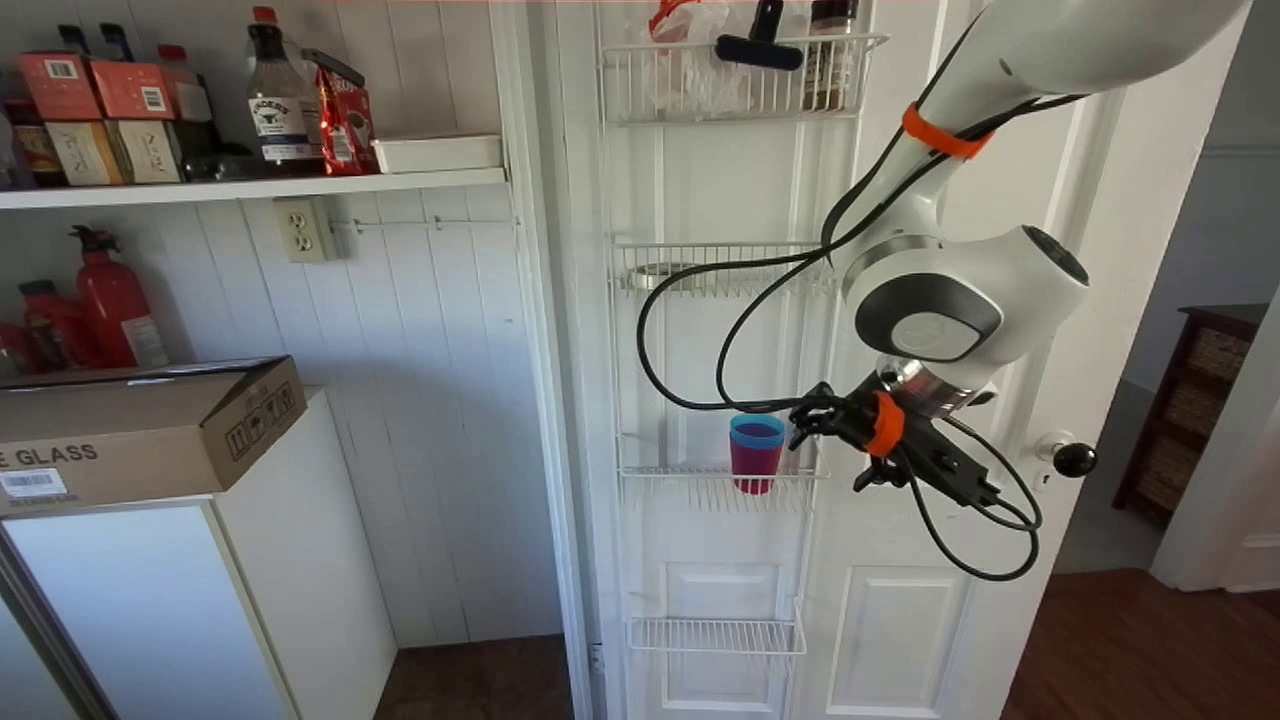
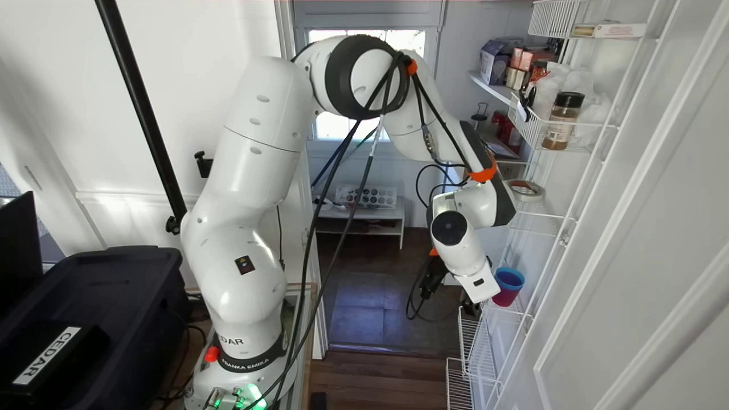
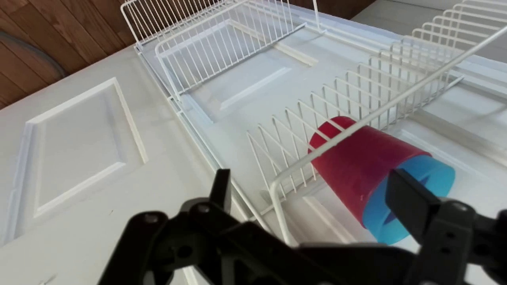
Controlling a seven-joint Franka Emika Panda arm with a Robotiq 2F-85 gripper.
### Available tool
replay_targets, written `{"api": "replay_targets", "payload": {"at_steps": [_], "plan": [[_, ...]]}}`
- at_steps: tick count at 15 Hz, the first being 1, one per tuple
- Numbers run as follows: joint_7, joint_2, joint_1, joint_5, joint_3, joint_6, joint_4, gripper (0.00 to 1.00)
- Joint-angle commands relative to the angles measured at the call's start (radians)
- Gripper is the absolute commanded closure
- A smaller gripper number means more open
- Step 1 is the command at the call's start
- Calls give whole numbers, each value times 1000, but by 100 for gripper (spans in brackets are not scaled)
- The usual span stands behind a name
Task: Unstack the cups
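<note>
The blue cup [image 1: 757,426] sits nested inside the pink cup [image 1: 755,463], with only its blue rim showing above the pink. The stack stands upright on a white wire door shelf. Both exterior views show it, with the blue cup [image 2: 508,278] above the pink cup [image 2: 504,297]. In the wrist view the pink cup [image 3: 356,166] and blue cup [image 3: 441,172] lie slanted at the right. My gripper [image 3: 317,188] is open and empty. It is beside the stack near rim height in an exterior view [image 1: 830,462]. Its right finger covers part of the blue rim; contact cannot be told.
The wire shelf's front rail [image 3: 380,109] runs in front of the cups. A shelf above [image 1: 720,262] holds a roll of tape [image 2: 525,189]. A lower wire shelf [image 1: 715,635] is below. The door [image 1: 900,640] is behind, with a black knob [image 1: 1075,460]. Cables loop around the arm.
</note>
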Motion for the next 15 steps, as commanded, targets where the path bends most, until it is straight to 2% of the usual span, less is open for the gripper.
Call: {"api": "replay_targets", "payload": {"at_steps": [1,5,8,9,10,11,13,15], "plan": [[-11,-67,-59,14,-27,-137,-89,0],[-6,-110,-137,42,-63,-308,-147,0],[58,-128,-201,30,-67,-434,-179,0],[56,-138,-296,26,10,-460,-180,0],[91,-137,-323,9,26,-501,-184,0],[40,-101,-316,6,34,-428,-145,0],[55,-107,-358,5,54,-472,-154,0],[60,-110,-364,5,59,-477,-157,0]]}}
